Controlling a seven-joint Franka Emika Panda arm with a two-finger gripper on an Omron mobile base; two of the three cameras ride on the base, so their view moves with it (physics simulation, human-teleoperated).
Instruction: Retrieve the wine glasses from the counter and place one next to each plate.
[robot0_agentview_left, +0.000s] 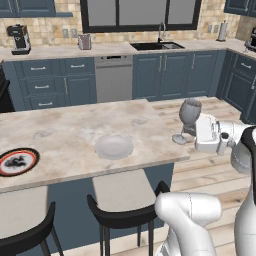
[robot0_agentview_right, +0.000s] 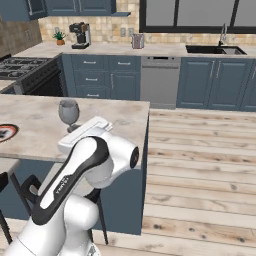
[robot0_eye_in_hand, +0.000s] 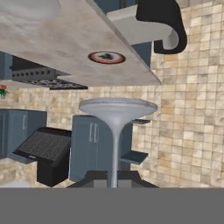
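Gripper (robot0_eye_in_hand: 114, 181) clenched on wine glass (robot0_agentview_left: 189, 112) stem, carried upright for a foot-first set-down; pale plate (robot0_agentview_left: 114, 147) nearby on island counter (robot0_agentview_left: 60, 132).

Black coffee machine (robot0_agentview_left: 19, 38) on far stone worktop, left end. Steel dishwasher front (robot0_agentview_left: 114, 77) below, dark sink (robot0_agentview_left: 156, 46) with tap to its right. Two black-backed stools with pale seats (robot0_agentview_left: 123, 192) under the island edge. Pale wood plank floor (robot0_agentview_right: 200, 165).
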